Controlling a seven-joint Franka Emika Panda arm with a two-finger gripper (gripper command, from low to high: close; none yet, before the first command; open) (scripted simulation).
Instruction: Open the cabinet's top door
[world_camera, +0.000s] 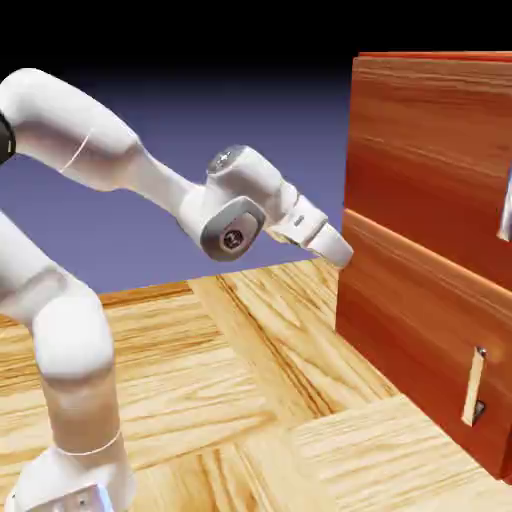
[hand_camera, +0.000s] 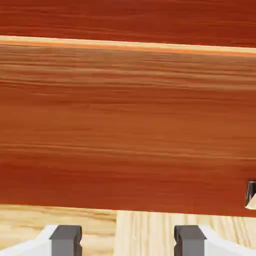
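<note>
Reddish-brown cabinet right of open claw, top door higher, apart

Desk: pale wood-grain panels, grain running in different directions. Cabinet stands directly on it at right; robot base apparently mounted on it at lower left.
</note>
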